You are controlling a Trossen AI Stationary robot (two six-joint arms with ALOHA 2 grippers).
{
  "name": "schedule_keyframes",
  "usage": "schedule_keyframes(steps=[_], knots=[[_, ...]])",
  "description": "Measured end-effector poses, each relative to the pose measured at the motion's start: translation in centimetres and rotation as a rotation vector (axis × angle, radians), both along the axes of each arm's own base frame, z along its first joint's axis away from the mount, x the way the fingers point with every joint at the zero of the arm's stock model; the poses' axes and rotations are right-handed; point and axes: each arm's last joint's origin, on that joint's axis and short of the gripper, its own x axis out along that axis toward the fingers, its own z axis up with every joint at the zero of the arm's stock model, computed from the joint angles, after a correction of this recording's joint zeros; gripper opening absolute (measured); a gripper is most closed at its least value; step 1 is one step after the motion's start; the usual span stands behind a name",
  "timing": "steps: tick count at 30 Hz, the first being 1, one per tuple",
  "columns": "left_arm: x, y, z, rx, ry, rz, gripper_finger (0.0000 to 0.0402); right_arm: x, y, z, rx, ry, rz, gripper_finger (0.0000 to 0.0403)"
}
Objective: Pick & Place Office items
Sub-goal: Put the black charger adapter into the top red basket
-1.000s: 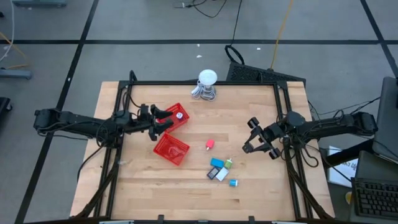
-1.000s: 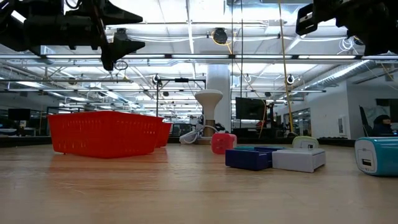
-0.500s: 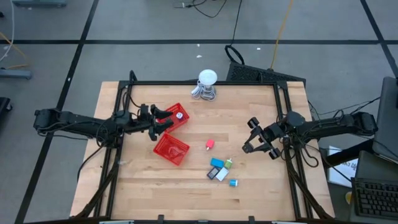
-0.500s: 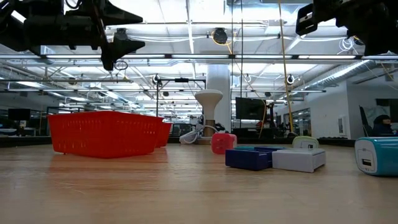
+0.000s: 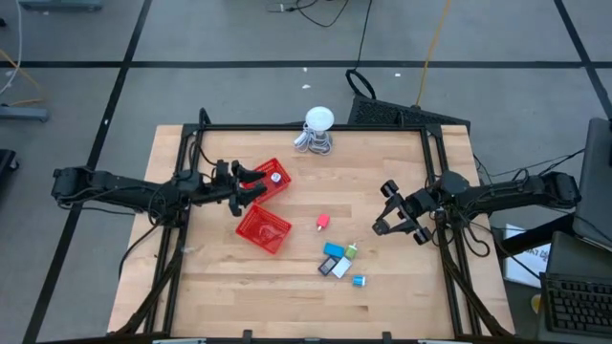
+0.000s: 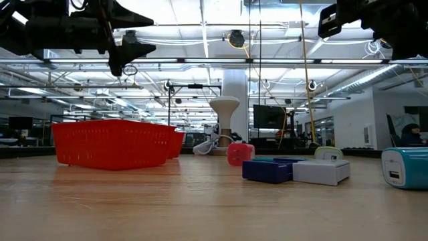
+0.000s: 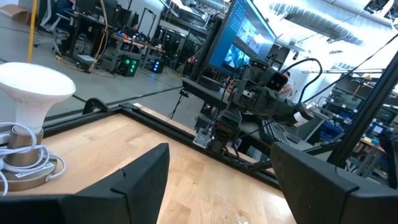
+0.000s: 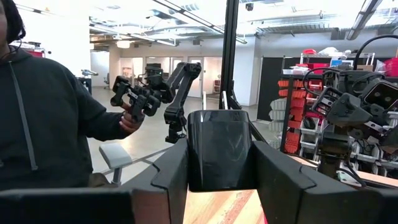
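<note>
Left gripper (image 5: 251, 187) hovers above the table (image 5: 402, 296), over the rear basket (image 5: 273, 178). Its fingers (image 7: 140, 177) are spread wide and hold nothing; bare wood shows between them in the left wrist view.

Two red mesh baskets sit left of centre. The rear basket contains one small white item (image 5: 276, 176). The front basket (image 5: 263, 229) lies just beside it, nearer the table's front edge.

A white lamp (image 5: 318, 129) with a coiled cable stands at the table's far edge.

The remaining office items lie loose on the wood, right of the baskets:
- pink item (image 5: 323, 223), alone, nearest the baskets;
- light blue item (image 5: 333, 250);
- green item (image 5: 352, 251), just beside it;
- black item (image 5: 327, 267) and white block (image 5: 340, 268), touching;
- small blue item (image 5: 359, 281), nearest the front edge.

Right gripper (image 5: 394, 212) hovers above bare wood, right of the loose items and apart from them. Its fingers are closed on a glossy black object.

A person (image 8: 43, 124) in a dark hoodie shows in the right wrist view, beyond the table.
</note>
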Motion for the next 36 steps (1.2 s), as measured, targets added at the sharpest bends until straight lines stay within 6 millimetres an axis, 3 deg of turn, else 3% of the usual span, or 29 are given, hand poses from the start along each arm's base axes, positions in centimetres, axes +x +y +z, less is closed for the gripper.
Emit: schedule_keyframes(steps=[6,11,18,28,36], knots=[[0.0,-0.2,0.0,-0.099,-0.014,-0.022,0.0265,0.1,-0.1,0.0,0.012,0.003,-0.044,0.0137],[1.7,-1.1,-1.0,-0.215,0.061,-0.070,0.0268,1.2,-0.9,-1.4,-0.010,0.095,-0.320,0.0137],[7.3,-1.5,-0.6,-0.231,0.132,-0.034,0.0269,3.4,-1.8,-4.2,-0.247,0.231,-0.636,0.0137],[15.3,-0.6,0.5,-0.255,0.151,-0.062,0.0269,6.8,-0.9,-4.0,-0.538,0.273,-0.879,0.0137],[19.0,0.1,0.2,-0.263,0.280,-0.021,0.0269,8.1,0.9,-3.0,-0.706,0.255,-0.976,0.0137]])
